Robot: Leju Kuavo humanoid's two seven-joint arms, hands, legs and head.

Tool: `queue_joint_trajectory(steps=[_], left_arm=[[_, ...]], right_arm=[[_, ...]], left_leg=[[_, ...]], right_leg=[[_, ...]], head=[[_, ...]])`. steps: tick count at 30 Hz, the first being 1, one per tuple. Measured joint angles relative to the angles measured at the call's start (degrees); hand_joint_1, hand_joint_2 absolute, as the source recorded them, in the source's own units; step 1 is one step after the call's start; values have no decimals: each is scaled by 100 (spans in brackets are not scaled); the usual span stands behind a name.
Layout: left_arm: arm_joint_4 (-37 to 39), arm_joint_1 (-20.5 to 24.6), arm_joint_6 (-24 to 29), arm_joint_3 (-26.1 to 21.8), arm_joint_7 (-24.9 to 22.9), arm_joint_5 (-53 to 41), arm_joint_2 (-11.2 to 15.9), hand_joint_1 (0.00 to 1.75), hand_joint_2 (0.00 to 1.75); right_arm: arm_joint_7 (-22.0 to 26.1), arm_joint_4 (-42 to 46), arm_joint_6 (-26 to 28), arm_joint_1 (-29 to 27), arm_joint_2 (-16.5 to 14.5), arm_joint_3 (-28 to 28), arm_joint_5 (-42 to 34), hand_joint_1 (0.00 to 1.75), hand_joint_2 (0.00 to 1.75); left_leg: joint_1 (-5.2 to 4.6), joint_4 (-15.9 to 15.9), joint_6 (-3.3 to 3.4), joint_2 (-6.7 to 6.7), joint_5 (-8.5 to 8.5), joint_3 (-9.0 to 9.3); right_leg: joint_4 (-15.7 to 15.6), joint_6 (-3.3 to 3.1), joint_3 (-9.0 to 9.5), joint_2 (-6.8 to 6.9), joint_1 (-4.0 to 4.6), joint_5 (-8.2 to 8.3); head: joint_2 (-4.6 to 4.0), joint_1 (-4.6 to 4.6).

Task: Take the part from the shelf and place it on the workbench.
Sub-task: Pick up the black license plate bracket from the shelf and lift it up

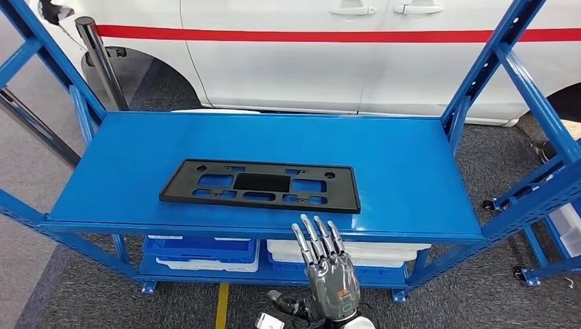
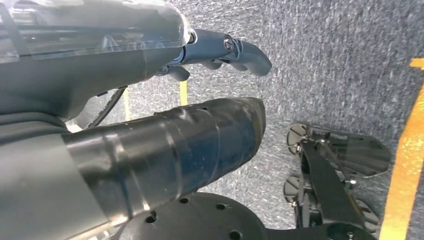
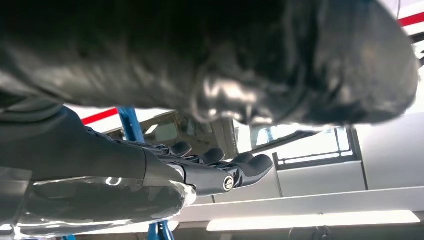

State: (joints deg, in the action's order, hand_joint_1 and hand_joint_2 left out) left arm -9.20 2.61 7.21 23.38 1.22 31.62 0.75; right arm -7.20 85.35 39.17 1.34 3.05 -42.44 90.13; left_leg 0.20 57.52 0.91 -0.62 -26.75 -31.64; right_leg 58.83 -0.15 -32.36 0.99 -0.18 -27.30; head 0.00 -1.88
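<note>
The right hand point(image 1: 327, 264), released with fingers spread, hovers just short of the black part point(image 1: 260, 185) lying flat on the shelf point(image 1: 411, 171). Slide fingers under its near edge; thin plate, probably slippery.

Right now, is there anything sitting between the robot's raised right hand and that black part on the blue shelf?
Nothing visible. The right hand is raised, fingers extended, holding nothing, just in front of the blue shelf edge. The black part lies flat beyond that edge, with only bare shelf surface between them. The workbench cannot be judged from here.
</note>
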Motion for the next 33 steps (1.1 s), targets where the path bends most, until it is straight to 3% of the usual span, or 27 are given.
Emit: queue_joint_trajectory(steps=[2,5,6,7,8,10,12,13,15,17,19,21,22,23,25,27,31,33], left_arm=[[0,-2,0,4,-1,9,-3,0,0],[1,-7,0,8,-1,20,-4,0,0],[1,-8,1,8,-1,24,-3,0,0],[1,-8,0,9,0,28,-2,0,0],[1,-7,-1,11,0,32,-1,0,0],[0,-4,-5,17,0,34,-3,0,0],[0,0,-8,26,0,37,-5,0,0],[0,0,-9,32,0,42,-5,0,0],[0,-4,-9,51,0,49,-5,0,0],[0,-4,-11,69,4,52,-8,0,0],[0,5,-16,80,12,55,-9,0,0],[0,7,-20,90,15,57,-8,0,0],[0,2,-21,93,15,57,-8,0,0],[0,-4,-22,97,14,57,-8,0,0],[0,-12,-25,99,13,57,-5,0,0],[0,-4,-28,101,13,58,-1,0,0],[0,0,-29,104,7,65,-2,0,0],[0,1,-32,105,2,66,-9,0,0]], right_arm=[[-55,1,2,34,10,-6,1,0,0],[-85,-8,7,46,39,-30,1,0,0],[-85,-15,9,44,51,-39,1,0,0],[-87,-22,10,47,63,-48,1,0,0],[-92,-27,11,52,74,-56,1,0,0],[-104,-32,13,74,93,-72,1,0,0],[-117,-33,14,102,105,-91,1,0,0],[-129,-36,15,112,109,-103,1,0,0],[-147,-38,16,128,114,-123,1,0,87],[-152,-39,13,154,114,-138,1,0,87],[-156,-46,7,174,116,-158,1,0,0],[-171,-66,-1,179,122,-177,1,0,0],[-181,-77,-5,181,126,-184,1,0,0],[-188,-86,-10,186,128,-189,1,0,0],[-199,-93,-27,212,129,-207,1,0,0],[-214,-95,-58,246,131,-225,1,0,0],[-259,-95,-97,290,133,-255,1,0,0],[-271,-95,-99,318,136,-263,1,0,0]], left_leg=[[30,-54,71,-15,41,31],[33,-62,121,-22,55,25],[31,-55,123,-29,52,23],[30,-47,121,-40,46,24],[30,-36,116,-53,38,27],[25,2,85,-77,8,28],[10,46,34,-92,-20,4],[5,52,3,-96,-24,-7],[15,58,-63,-94,-36,-13],[28,263,-122,-59,-192,-96],[39,896,-166,-19,-545,-384],[45,1561,-193,-2,-795,-698],[45,1658,-196,5,-769,-748],[45,1522,-190,12,-633,-686],[41,757,-149,34,-229,-330],[10,136,-92,54,-17,-48],[0,-32,18,37,31,9],[32,-91,96,38,41,31]], right_leg=[[236,55,-91,-26,-2,-173],[1266,98,-578,-73,-18,-677],[1512,106,-704,-77,-23,-731],[1542,110,-731,-78,-28,-665],[1361,107,-656,-79,-35,-507],[597,83,-301,-103,-46,-127],[110,44,-92,-133,-33,21],[69,23,-84,-141,-20,1],[40,-38,-85,-130,-20,29],[-5,-111,-66,-108,-37,56],[-22,-153,-63,-74,-41,65],[-19,-163,-68,-45,-32,64],[-18,-165,-66,-36,-28,62],[-17,-164,-60,-33,-26,61],[-16,-155,-43,-32,-21,56],[-6,-115,-51,-27,-5,53],[13,7,-68,-24,3,40],[335,55,-209,-54,4,-162]], head=[[0,-6],[0,-11],[0,-11],[0,-10],[0,-11],[0,-11],[0,-9],[0,-9],[0,-8],[0,-5],[0,-2],[0,-2],[0,-1],[0,-1],[0,-2],[0,-3],[0,-3],[0,-7]])
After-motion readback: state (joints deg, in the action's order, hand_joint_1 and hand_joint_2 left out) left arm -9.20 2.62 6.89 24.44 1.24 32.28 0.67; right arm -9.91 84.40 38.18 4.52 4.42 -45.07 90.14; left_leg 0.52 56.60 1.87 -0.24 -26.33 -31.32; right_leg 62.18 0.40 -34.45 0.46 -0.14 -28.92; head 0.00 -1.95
